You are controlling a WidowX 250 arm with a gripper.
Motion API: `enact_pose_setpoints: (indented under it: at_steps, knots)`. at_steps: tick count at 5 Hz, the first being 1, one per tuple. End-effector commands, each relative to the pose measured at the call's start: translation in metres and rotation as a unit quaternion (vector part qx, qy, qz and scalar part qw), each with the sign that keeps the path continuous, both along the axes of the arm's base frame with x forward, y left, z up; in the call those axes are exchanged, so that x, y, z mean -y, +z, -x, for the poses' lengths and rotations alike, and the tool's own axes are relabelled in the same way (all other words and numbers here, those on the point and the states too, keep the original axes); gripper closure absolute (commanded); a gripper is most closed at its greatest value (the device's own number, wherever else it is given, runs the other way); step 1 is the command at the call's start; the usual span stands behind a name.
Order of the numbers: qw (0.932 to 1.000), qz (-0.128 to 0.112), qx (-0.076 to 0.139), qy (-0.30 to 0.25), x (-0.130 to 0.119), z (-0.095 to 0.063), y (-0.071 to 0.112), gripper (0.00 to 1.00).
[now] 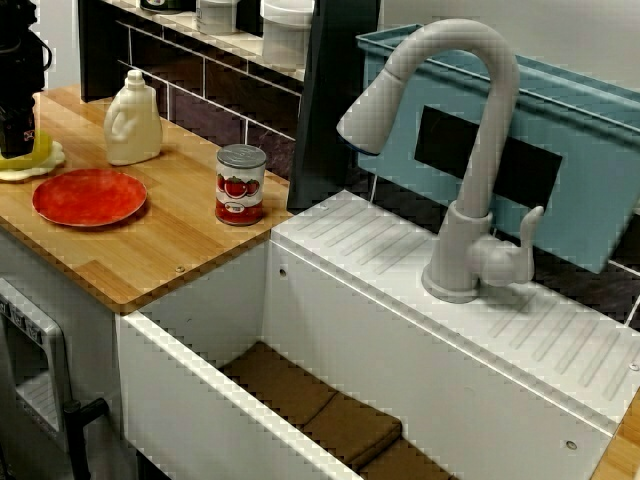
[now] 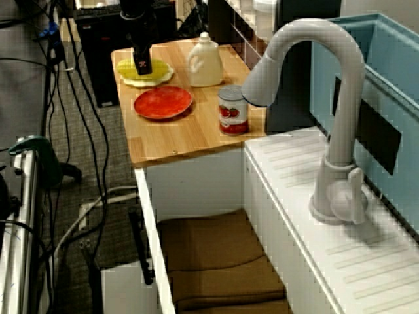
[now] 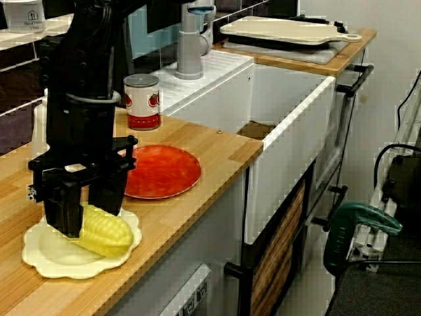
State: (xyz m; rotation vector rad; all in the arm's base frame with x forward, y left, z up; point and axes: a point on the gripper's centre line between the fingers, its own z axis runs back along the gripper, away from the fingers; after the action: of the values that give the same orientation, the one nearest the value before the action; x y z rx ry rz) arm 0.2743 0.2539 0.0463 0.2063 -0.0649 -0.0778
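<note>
My end effector (image 3: 85,216) stands open, fingers astride the yellow corn (image 3: 108,234) on the pale plate (image 3: 46,255); a red plate (image 3: 163,172) lies just beside it.

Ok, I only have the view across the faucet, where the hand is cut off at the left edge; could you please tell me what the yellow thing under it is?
Observer: In the view from the counter's end, it is a corn cob lying on a pale scalloped plate.
Operator: Thank you; is the hand gripping it?
Observer: The hand is down over the cob, a finger on each side; I cannot tell whether they pinch it.
</note>
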Motion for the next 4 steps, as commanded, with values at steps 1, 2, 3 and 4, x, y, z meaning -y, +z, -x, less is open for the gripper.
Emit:
enact_pose_setpoints:
  at_steps: [1,2,3,4]
  knots:
    - [0.9994,-0.013,0.03,-0.005,0.009,0.002,0.054,1.0]
    - [0.9993,-0.005,0.031,-0.021,0.023,0.005,0.068,1.0]
    - [0.9988,-0.001,0.033,-0.036,0.039,0.006,0.077,1.0]
    - [0.9982,-0.007,0.042,-0.043,0.056,0.009,0.078,1.0]
